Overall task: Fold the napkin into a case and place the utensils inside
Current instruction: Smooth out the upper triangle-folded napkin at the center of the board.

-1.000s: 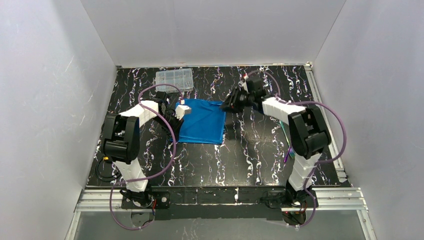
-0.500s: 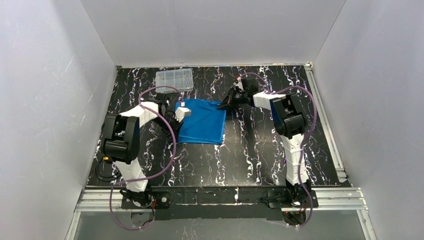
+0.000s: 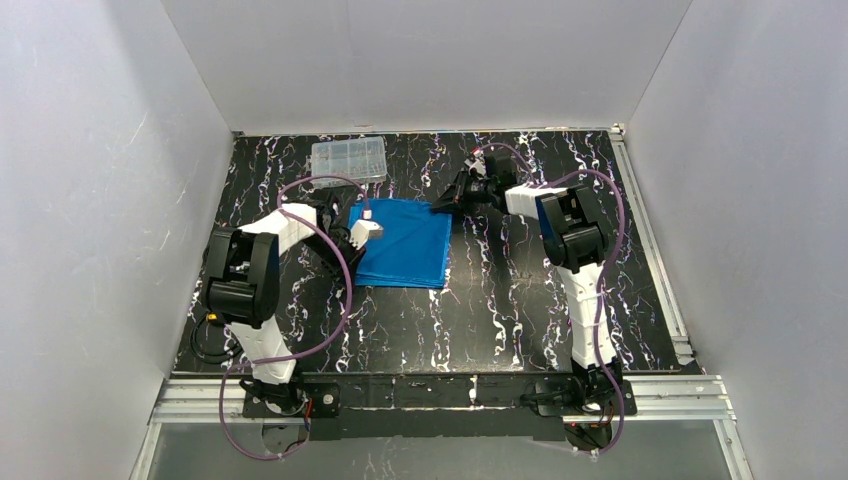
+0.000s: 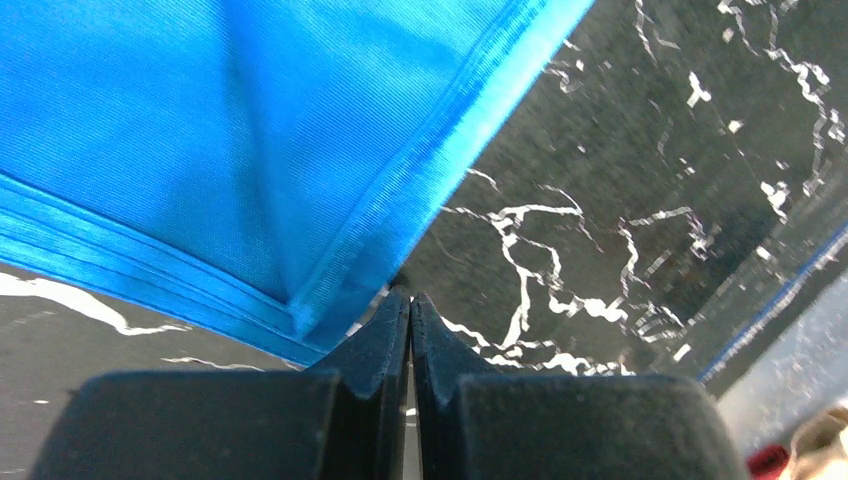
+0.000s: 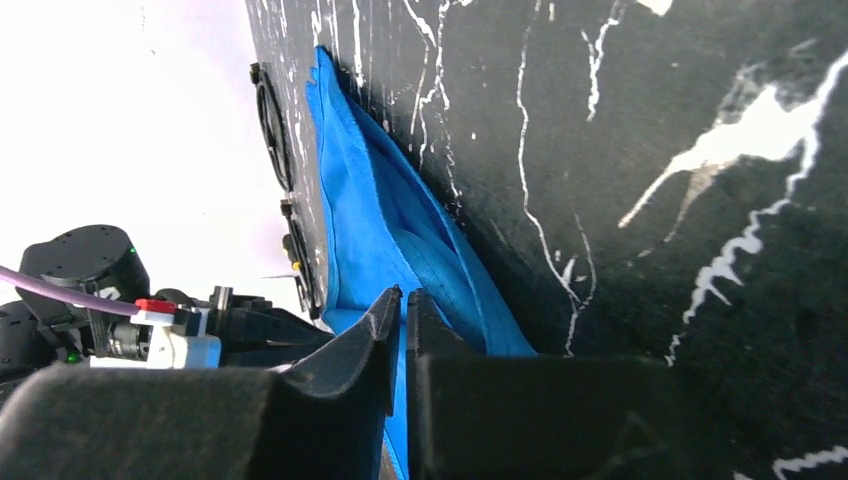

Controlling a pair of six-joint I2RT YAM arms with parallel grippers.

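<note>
Two grippers meet one napkin (image 3: 405, 243), a bright blue folded square lying flat just to the 9 o'clock side of the table's (image 3: 500, 300) middle in the top view. A clear box (image 3: 348, 158) sits well apart from it at 11 o'clock, by the far edge.

The left gripper (image 4: 410, 300) is at the napkin's 8 o'clock corner. In its wrist view the jaws are pressed together with no gap. The stacked blue layers come to a point just beside the tips, at their 9 o'clock, and one hem runs away toward 1 o'clock. Whether any cloth is caught between these jaws I cannot tell; the corner looks to lie beside them, not in them.

The right gripper (image 5: 402, 300) is at the napkin's 1 o'clock corner. In its wrist view the jaws stand nearly together, clamped on the cloth, and a thin strip of blue shows in the slit between them. From there the napkin runs toward 11 o'clock as a raised ridge, lifted a little off the marbled top.
</note>
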